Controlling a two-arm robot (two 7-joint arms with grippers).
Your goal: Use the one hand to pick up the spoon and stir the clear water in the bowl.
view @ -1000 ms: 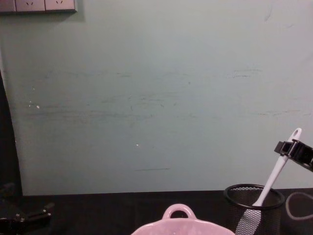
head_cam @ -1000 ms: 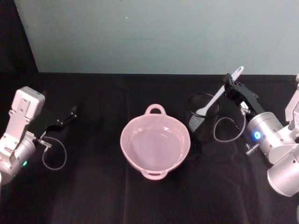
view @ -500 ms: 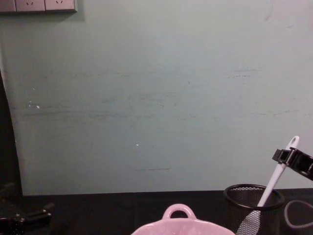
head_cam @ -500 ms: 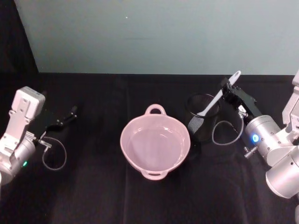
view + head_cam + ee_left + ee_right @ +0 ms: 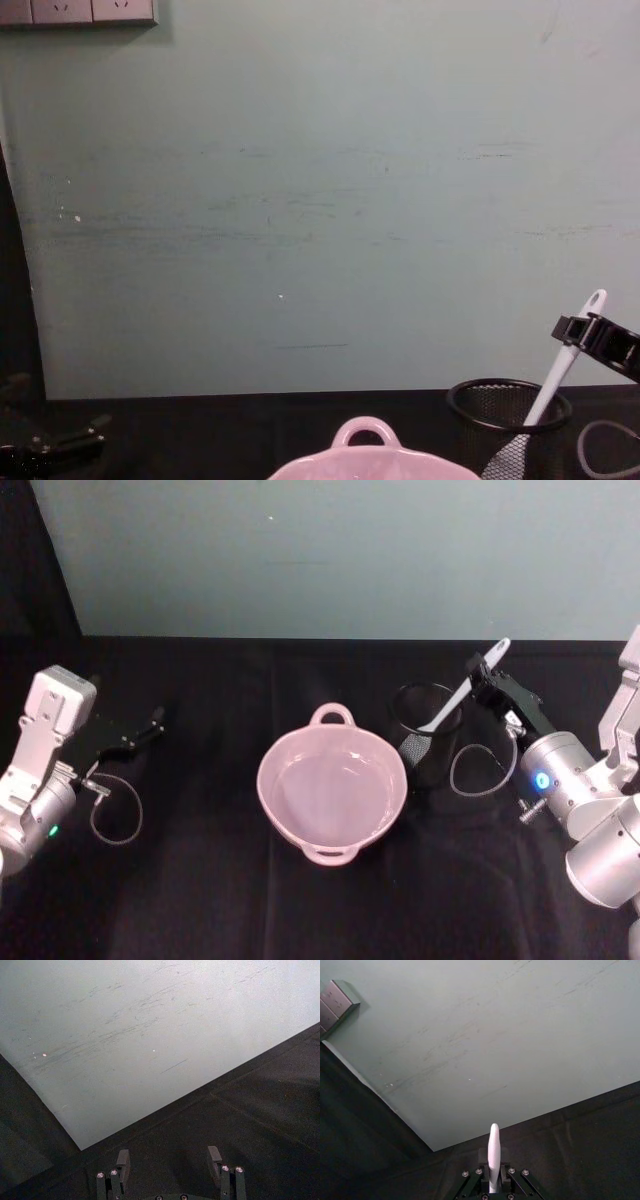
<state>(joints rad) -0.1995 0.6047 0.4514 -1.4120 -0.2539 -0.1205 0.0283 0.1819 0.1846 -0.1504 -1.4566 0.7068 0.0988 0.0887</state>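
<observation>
1. Step in hand: putting the spoon back into the mesh cup. My right gripper (image 5: 484,676) is clenched on the upper handle of the spoon (image 5: 462,688), just below its holed end. The spoon leans with its blade down inside the black wire-mesh cup (image 5: 428,738).
2. Landmark: the pale pink bowl (image 5: 332,780) sits on the black table (image 5: 220,900). The mesh cup stands just beside the bowl, on my right side. My right gripper hangs over the cup's far-right rim.
3. My left gripper (image 5: 140,730) is parked well apart from the bowl on my left side, low over the table, fingers (image 5: 122,1160) released and holding nothing.
4. Containers: the bowl holds clear water and nothing else. The mesh cup holds only the spoon's blade.
5. Next move, as I judge it: open my right gripper to leave the spoon in the cup, then draw back.
6. Caution: drawing back before the spoon is free may tip the light cup.
</observation>
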